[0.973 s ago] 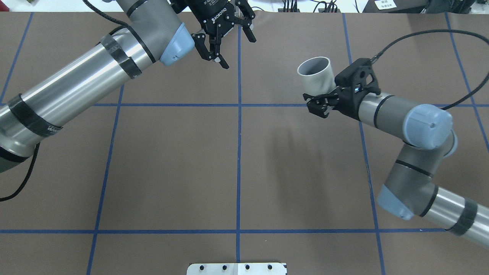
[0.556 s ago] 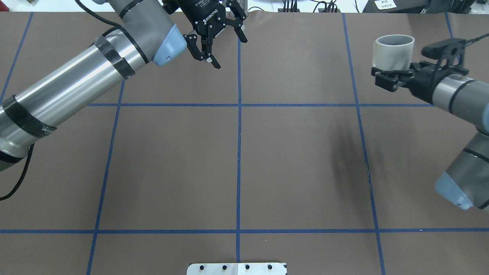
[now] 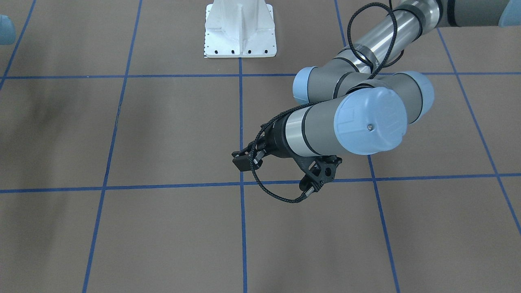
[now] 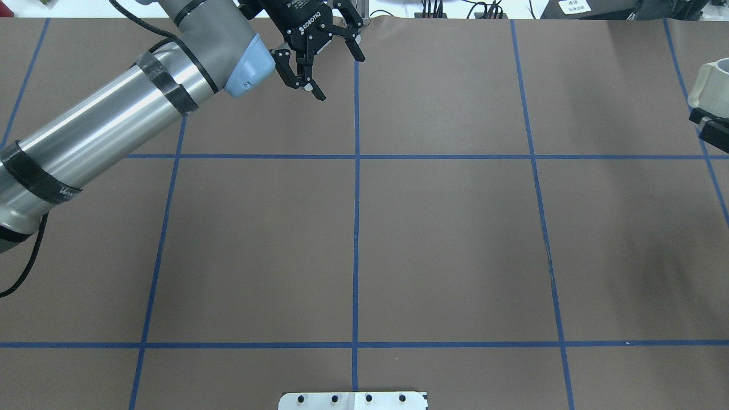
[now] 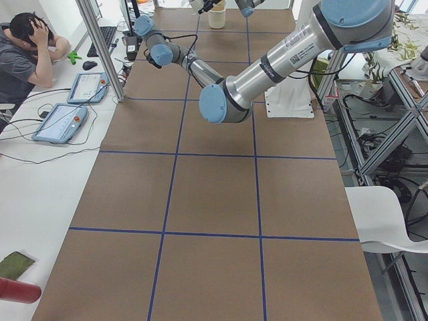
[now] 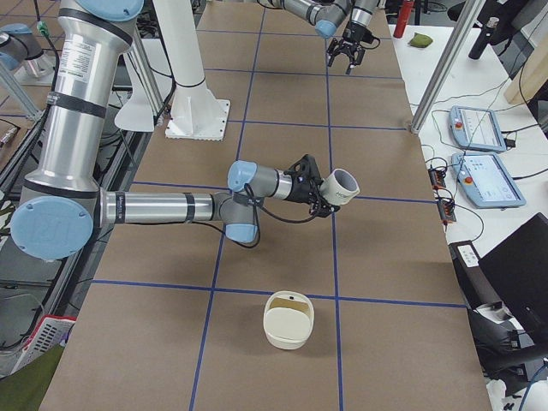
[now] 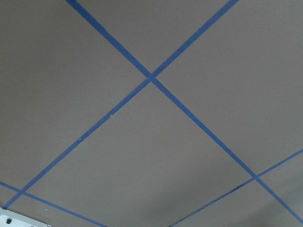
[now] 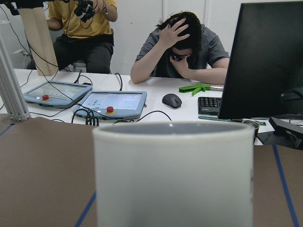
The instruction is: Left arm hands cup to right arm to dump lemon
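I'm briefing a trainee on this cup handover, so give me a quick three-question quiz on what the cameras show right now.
1. True or false: the left hand is open and holds nothing.
2. Which holds the cup? A) the left hand B) the right hand C) nothing, it stands on the table.
3. Fill in: in the right-side view, the cream container stands on the table, ____ the cup (touching / apart from).

Key: 1 true; 2 B; 3 apart from.
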Controlling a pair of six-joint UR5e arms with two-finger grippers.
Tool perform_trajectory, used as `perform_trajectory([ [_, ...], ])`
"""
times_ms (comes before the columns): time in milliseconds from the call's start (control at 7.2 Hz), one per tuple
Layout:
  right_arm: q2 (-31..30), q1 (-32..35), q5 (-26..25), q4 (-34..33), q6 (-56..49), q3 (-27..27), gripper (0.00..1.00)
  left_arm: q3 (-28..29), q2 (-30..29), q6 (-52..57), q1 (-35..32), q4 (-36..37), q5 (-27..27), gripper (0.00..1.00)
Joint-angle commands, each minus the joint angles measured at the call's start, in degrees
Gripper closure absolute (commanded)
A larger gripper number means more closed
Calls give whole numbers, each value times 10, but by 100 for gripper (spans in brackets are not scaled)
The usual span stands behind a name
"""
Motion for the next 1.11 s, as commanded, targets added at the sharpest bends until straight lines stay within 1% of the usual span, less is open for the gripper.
perform_trajectory([
  [0, -15, 27, 1, 175, 5, -129, 82, 0, 0, 1, -4, 0, 1, 0],
  [139, -14, 29, 1, 213, 17, -163, 82, 0, 0, 0, -5, 0, 1, 0],
  [278, -17, 29, 1, 243, 65, -174, 83, -3, -1, 0, -6, 0, 1, 0],
  [417, -22, 29, 13, 278, 122, -188, 84, -5, -1, 0, -8, 0, 2, 0],
  [695, -17, 32, 24, 372, 254, -255, 86, -14, -2, -3, -11, 1, 2, 0],
  [973, -17, 32, 32, 401, 367, -272, 90, -16, -2, -4, -14, 1, 2, 0],
])
